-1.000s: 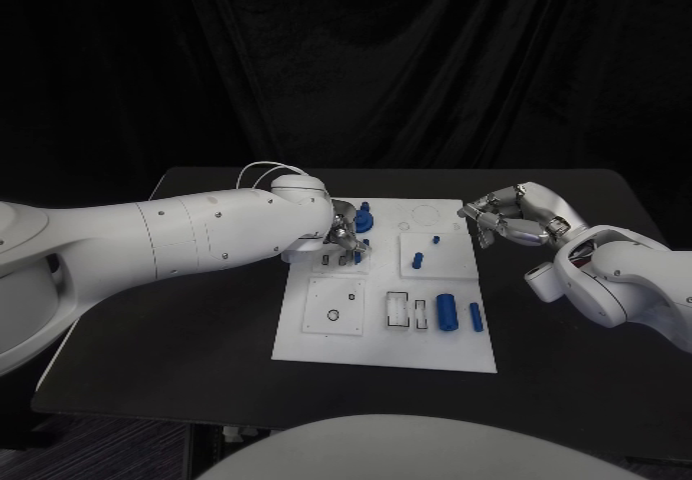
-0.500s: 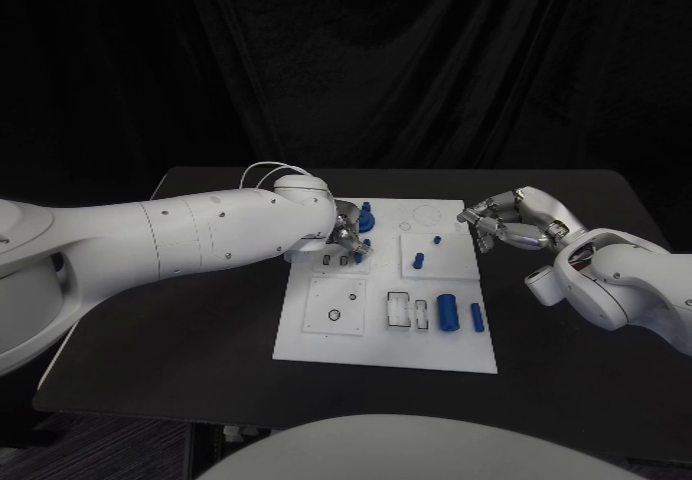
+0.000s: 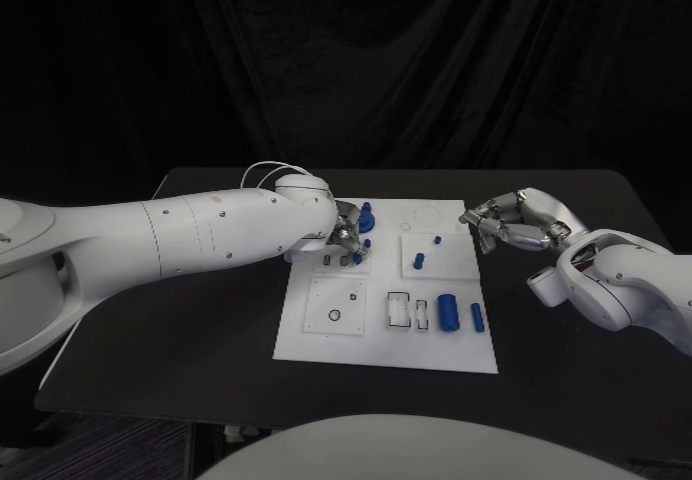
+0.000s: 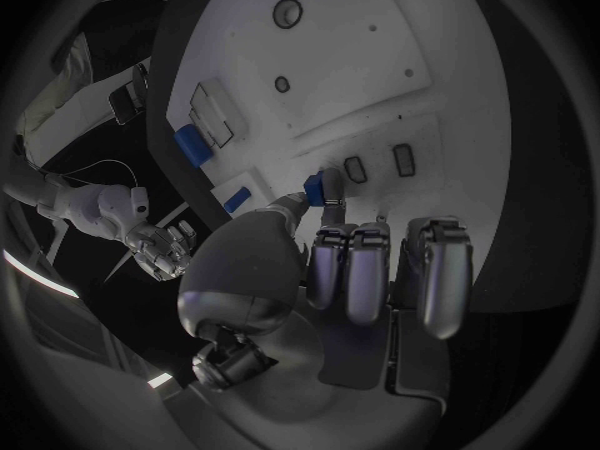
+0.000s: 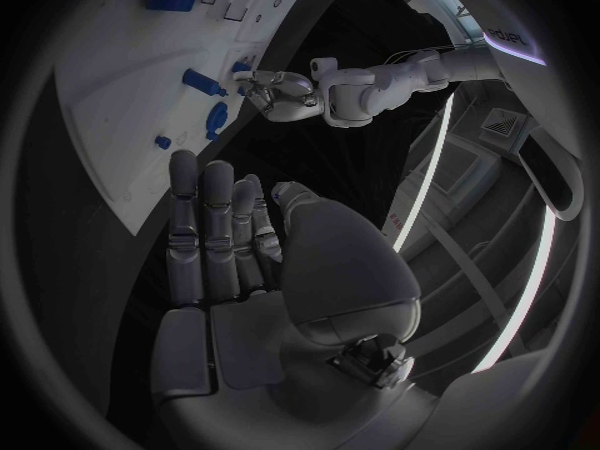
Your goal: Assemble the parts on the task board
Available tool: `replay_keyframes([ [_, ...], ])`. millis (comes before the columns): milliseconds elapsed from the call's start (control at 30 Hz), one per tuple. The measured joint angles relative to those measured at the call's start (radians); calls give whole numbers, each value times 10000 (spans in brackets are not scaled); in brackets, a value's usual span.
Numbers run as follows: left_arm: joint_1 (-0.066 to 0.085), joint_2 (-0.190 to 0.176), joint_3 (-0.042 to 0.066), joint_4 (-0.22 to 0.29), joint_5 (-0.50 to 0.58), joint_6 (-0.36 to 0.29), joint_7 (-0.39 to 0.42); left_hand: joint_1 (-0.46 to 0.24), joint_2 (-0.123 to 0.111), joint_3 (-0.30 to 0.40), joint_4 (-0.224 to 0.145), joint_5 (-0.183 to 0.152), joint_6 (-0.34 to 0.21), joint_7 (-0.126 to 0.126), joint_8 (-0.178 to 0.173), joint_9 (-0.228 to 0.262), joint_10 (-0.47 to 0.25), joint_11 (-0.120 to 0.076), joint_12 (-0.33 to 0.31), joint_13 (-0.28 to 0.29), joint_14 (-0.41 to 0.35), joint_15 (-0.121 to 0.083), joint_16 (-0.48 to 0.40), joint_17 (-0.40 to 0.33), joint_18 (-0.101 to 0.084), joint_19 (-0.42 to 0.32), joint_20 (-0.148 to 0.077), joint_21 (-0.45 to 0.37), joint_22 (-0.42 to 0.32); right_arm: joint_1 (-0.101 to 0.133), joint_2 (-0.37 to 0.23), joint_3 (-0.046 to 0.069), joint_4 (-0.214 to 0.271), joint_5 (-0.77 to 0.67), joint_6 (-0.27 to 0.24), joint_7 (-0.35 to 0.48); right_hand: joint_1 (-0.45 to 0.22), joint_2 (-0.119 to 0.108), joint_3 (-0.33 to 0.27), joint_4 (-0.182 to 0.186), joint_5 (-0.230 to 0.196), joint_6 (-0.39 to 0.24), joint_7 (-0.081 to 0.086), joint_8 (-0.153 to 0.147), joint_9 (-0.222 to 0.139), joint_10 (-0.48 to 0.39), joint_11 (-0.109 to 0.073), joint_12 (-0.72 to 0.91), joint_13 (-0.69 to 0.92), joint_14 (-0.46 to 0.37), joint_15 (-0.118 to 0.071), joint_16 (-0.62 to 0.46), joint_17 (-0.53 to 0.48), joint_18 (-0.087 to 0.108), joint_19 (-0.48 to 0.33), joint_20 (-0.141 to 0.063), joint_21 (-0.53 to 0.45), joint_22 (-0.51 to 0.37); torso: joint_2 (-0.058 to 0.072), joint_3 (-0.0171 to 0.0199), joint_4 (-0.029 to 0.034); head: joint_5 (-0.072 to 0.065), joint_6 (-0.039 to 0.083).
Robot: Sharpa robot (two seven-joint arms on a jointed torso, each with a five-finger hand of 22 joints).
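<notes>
The white task board (image 3: pixel 387 345) lies mid-table. My left hand (image 3: pixel 343 236) hovers over its far left corner and pinches a small blue part (image 4: pixel 328 185) between thumb and a finger, just to the right of two small rectangular slots (image 4: pixel 379 164). A tall blue part (image 3: pixel 365 214) stands on the board right beside that hand. My right hand (image 3: pixel 516 224) floats off the board's far right edge, fingers apart and holding nothing (image 5: pixel 231 230). On the board lie a blue peg (image 3: pixel 418 260), a tiny blue piece (image 3: pixel 437 239), a thick blue cylinder (image 3: pixel 447 312) and a slim blue bar (image 3: pixel 476 317).
The black table (image 3: pixel 173 340) surrounds the board, with bare surface to the left, right and front. My bulky left arm (image 3: pixel 159 240) spans the table's left half. Near the board's front, several outlined recesses (image 3: pixel 407 310) sit beside the cylinder.
My right hand has drifted slightly to the right, away from the board's edge. My left hand stays almost still with the small blue part beside the slots.
</notes>
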Motion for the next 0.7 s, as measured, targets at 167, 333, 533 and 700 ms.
replay_keyframes([
  [167,0,-8,8,6,0,46,-4,79,-92,402,-207,320,54,-51,-77,85,0,0,0,0,0,0,0,0,0,-3,-3,0,0,0,6,0,-11,0,17,-10,0,0,0,0,0,0,0,0,0,0,0,0,0,0,0,0,0,0,0,0,0,0,-1,-1,-3,11,0],
  [333,0,-25,8,13,0,52,-10,-18,-312,1023,-493,569,114,-6,-149,212,0,0,0,0,-38,-37,0,0,-1,-38,-38,0,-1,0,7,0,-13,0,33,-26,0,0,0,0,0,0,0,0,0,0,0,0,0,0,0,0,0,0,0,0,0,0,-2,-5,-2,17,0],
  [533,0,-58,13,55,-2,18,-22,-166,-508,1792,-825,787,166,-13,-234,325,38,-36,0,0,-38,-37,0,0,-1,1,-76,0,-1,-1,-2,0,-29,0,57,-67,0,0,0,0,44,0,0,0,0,0,0,0,-14,0,0,0,-20,1,0,0,0,0,0,-8,5,42,0],
  [700,-5,-135,2,96,-4,-15,-54,-311,-653,2138,-923,790,214,-3,-291,454,38,-36,0,0,-38,-37,0,0,0,0,-75,0,-1,-1,-28,1,-30,0,78,-106,0,0,0,0,44,0,0,0,0,0,0,0,-14,0,0,0,-30,0,0,0,0,1,7,-10,6,59,0],
])
